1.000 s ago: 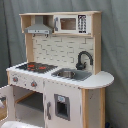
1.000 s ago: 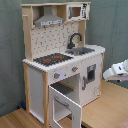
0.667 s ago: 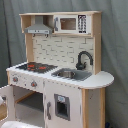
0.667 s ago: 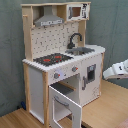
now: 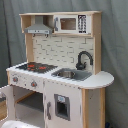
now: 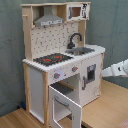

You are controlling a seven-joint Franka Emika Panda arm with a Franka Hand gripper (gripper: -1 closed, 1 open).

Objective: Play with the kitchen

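Note:
The kitchen of pale wood and white panels stands in the middle of both exterior views. It has a black-red stovetop, a grey sink, a black faucet, a grey hood and a microwave on top. The oven door hangs open toward the front in the second exterior view. My white gripper comes in from the second exterior view's right edge, beside the kitchen's sink end and apart from it.
The kitchen stands on a wooden floor before a grey-green curtain. A white shape lies at the bottom left of the first exterior view, in front of the open oven.

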